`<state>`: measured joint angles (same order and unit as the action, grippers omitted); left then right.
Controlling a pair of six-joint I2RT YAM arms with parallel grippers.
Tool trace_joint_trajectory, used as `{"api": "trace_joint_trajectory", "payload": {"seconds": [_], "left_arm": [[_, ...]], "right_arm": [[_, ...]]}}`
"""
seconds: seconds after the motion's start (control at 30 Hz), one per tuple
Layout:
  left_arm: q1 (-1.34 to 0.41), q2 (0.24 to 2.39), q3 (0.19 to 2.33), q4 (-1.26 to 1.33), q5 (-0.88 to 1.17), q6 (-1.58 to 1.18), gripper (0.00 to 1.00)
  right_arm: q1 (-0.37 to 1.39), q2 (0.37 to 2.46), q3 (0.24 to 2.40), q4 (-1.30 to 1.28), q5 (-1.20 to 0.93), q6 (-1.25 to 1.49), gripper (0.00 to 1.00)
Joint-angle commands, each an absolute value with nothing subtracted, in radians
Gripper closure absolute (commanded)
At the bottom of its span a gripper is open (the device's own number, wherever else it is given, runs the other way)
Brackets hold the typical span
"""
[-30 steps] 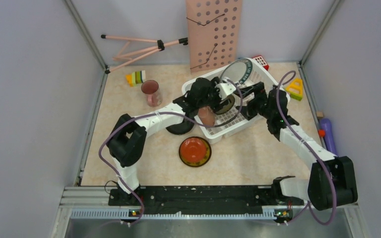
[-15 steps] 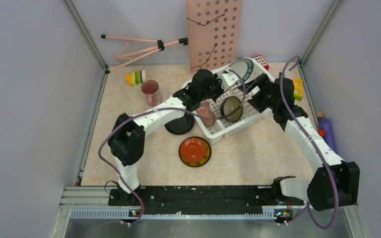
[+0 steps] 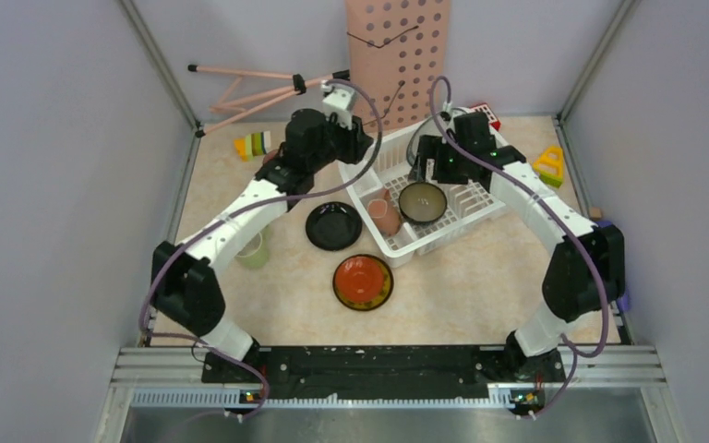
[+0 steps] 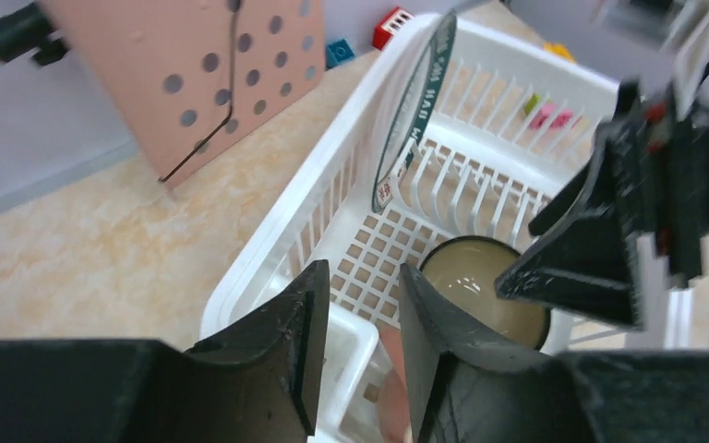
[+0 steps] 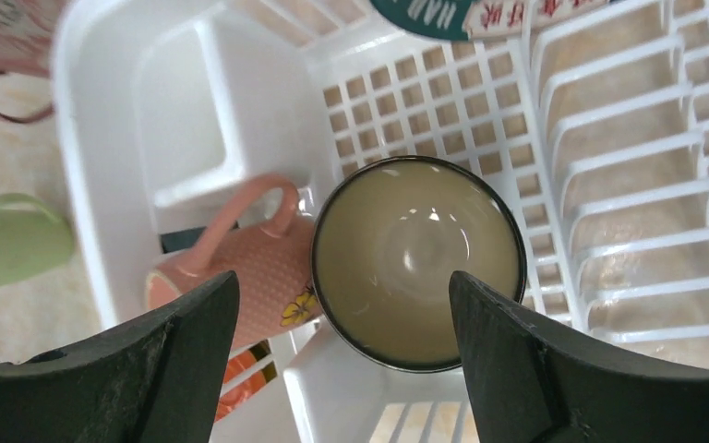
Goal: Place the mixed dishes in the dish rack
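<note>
Against the view of a second ago, the left arm is now higher, at the edge of the dish rack, while the right is still low over it; the bowl, seen tilted on edge half a second back, is now sitting mouth-up on the rack floor, touching the pink cup lying beside it. The right gripper is hovering above with jaws spread wide and empty; the left gripper is showing a narrow gap, holding nothing. The patterned plate is standing upright in the dividers. Judgement: bowl placement is not yet complete; the black plate, red plate, green mug and second cup are awaiting loading on the table.
</note>
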<state>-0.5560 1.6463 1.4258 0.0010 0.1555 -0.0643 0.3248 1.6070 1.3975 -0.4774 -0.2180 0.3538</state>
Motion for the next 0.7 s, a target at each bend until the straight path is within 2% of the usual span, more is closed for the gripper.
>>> {"api": "trace_joint_trajectory", "payload": {"seconds": [0.0, 0.1, 0.2, 0.37, 0.5, 0.57, 0.67], "left_arm": [[-0.479, 1.472, 1.326, 0.066, 0.146, -0.305, 0.52], [-0.408, 1.395, 1.259, 0.052, 0.149, -0.4, 0.35], [-0.359, 1.311, 1.175, 0.049, 0.15, -0.456, 0.27], [-0.32, 1.205, 1.05, 0.101, 0.18, -0.474, 0.26], [-0.312, 1.182, 1.018, 0.093, 0.163, -0.491, 0.27], [-0.31, 1.178, 1.013, 0.08, 0.154, -0.493, 0.27], [-0.305, 1.164, 1.015, 0.009, 0.032, -0.539, 0.26]], "right_arm": [[0.406, 1.653, 1.467, -0.583, -0.028, 0.333, 0.17], [0.469, 1.704, 1.497, -0.635, 0.117, 0.393, 0.15], [0.505, 1.728, 1.496, -0.664, 0.172, 0.409, 0.16], [0.509, 1.706, 1.447, -0.613, 0.138, 0.449, 0.16], [0.513, 1.71, 1.43, -0.549, 0.231, 0.726, 0.21], [0.535, 1.741, 1.463, -0.549, 0.275, 0.802, 0.23], [0.573, 1.83, 1.599, -0.646, 0.364, 0.87, 0.23]]}}
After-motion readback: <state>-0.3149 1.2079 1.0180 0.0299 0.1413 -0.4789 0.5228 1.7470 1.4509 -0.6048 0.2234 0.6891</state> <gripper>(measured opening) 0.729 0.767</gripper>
